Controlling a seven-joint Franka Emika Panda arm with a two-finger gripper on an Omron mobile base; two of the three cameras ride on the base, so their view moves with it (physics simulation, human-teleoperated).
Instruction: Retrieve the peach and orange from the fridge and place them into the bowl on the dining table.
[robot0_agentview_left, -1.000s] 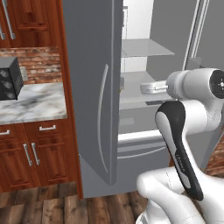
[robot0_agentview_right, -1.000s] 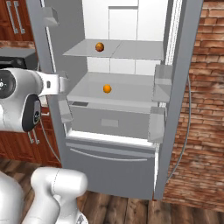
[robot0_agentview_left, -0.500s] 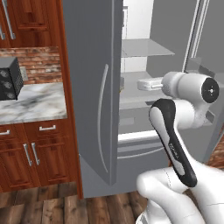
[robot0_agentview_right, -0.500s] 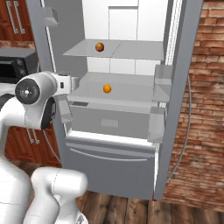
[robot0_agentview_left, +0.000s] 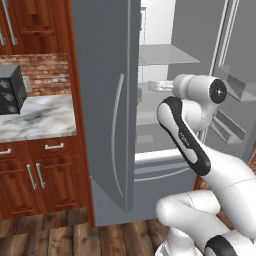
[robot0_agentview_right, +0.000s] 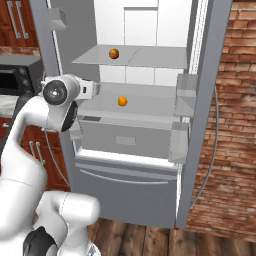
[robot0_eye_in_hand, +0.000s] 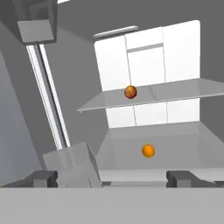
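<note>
The fridge stands open in front of me, its interior white. The peach rests on the upper grey shelf, and it sits above centre in the hand view. One shelf lower lies the orange, bright and small. My gripper is open and empty, level with the lower shelf at the fridge's left edge and short of the orange. In the left base view the gripper points into the fridge. The fingertips stand wide apart. The bowl and the dining table are out of view.
The open left fridge door stands close beside the arm, with a door bin just ahead of the hand. Right-door bins flank the shelves, and a drawer sits below. A marble counter carries a black oven.
The arm has swung toward the fridge opening, carrying the hand closer to the shelves. The fruits have not moved.
</note>
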